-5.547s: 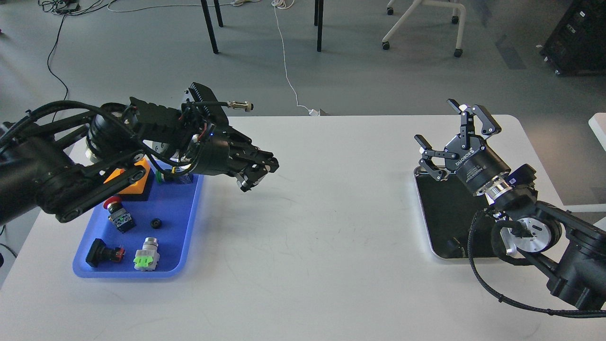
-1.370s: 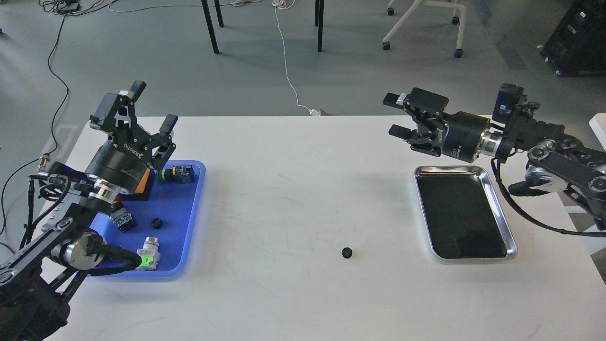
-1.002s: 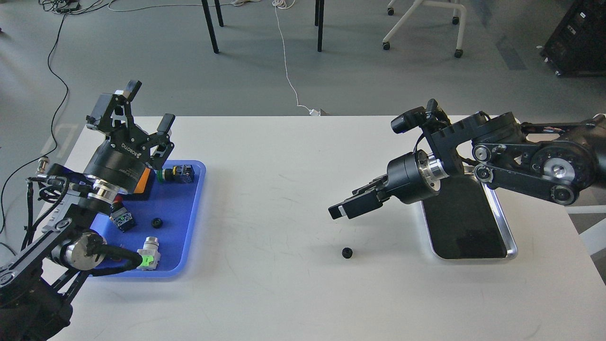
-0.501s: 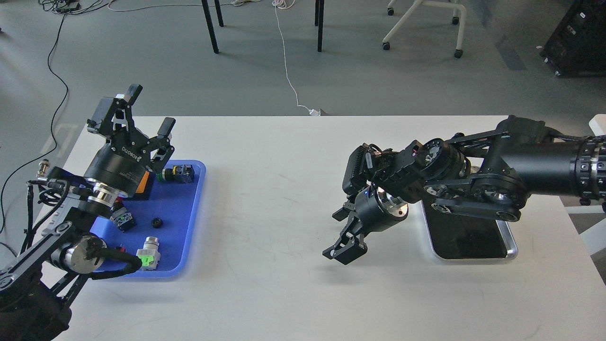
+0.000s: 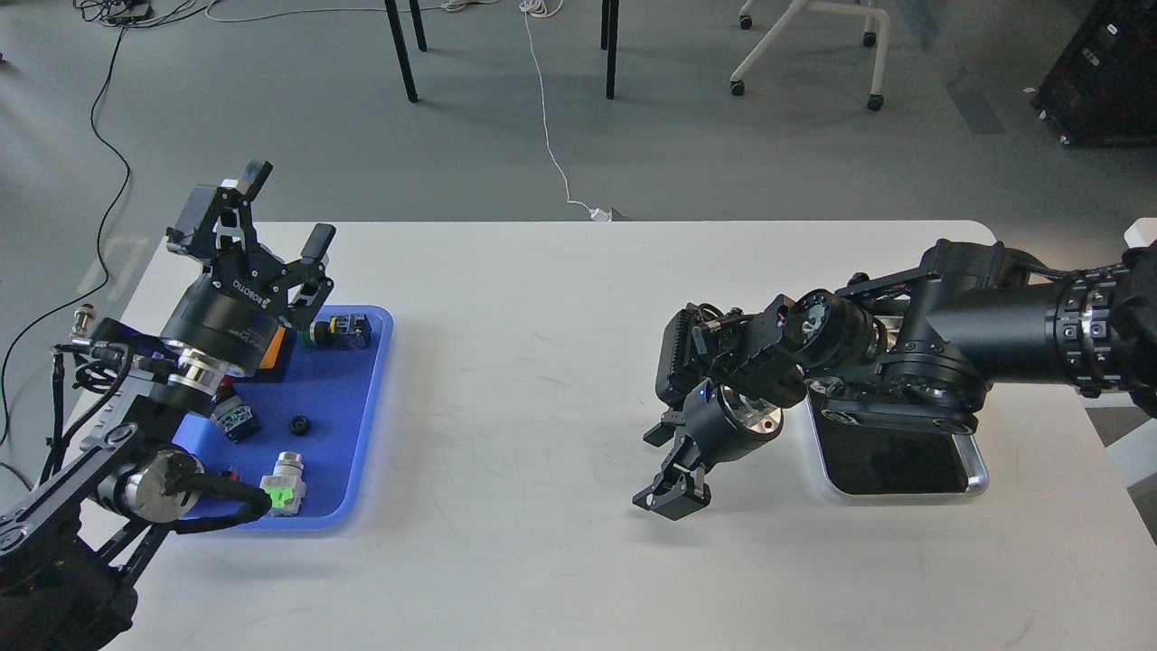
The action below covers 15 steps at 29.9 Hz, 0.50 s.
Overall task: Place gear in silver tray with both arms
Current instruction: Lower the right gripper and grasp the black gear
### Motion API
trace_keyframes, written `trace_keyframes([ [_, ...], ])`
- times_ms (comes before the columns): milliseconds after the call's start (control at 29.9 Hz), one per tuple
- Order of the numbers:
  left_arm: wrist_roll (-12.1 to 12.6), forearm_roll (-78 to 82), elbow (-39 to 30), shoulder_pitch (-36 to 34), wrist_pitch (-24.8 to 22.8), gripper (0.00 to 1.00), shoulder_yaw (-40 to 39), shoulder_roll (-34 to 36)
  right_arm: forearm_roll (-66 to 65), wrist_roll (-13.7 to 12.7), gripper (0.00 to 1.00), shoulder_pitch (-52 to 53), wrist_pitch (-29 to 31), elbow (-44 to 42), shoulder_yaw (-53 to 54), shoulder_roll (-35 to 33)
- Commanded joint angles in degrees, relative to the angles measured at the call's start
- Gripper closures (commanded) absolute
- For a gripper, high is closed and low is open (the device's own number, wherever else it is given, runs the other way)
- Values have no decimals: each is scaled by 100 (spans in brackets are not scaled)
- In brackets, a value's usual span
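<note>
Presently, right gripper [image 5: 674, 495]: pointing down at the white table [image 5: 560, 362] near the middle of the front half, just left of the silver tray; its fingers look drawn close together at the tips, but whether they pinch anything cannot be told from this view.
Gear for the task: not visible on the open tabletop; the spot under the right gripper is hidden by the fingers, so I cannot tell if it is there.
Right arm [image 5: 976, 325]: comes in from the right edge and stretches leftward, crossing above the rear part of the silver tray.
Silver tray [image 5: 972, 461]: lies near the right edge of the table; only its front end shows, with a dark mirror floor that looks bare in the visible part.
Left gripper [image 5: 262, 226]: raised above the rear left corner area, fingers spread wide and pointing up and away, holding nothing.
Left arm [image 5: 136, 407]: enters from the left edge and covers the left side of the blue tray.
Blue tray [image 5: 362, 434]: sits near the left edge of the table.
Blue tray contents: a small black gear [image 5: 298, 424] near its middle, a push-button with a green cap [image 5: 342, 330] at the rear, a silver switch with a green tag [image 5: 282, 490] at the front, an orange and black block [image 5: 274, 348] partly behind the left gripper.
</note>
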Motion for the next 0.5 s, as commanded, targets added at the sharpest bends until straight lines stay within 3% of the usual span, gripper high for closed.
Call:
trace_keyframes([
  [0, 0, 0, 0, 1, -1, 2, -2, -3, -5, 2, 33, 0, -5, -22, -63, 44],
  [368, 0, 0, -9, -8, -1, 2, -2, 6, 3, 2, 34, 0, -5, -31, -283, 26],
  [468, 0, 0, -9, -8, -1, 2, -2, 6, 3, 2, 42, 0, 4, -40, -283, 35],
])
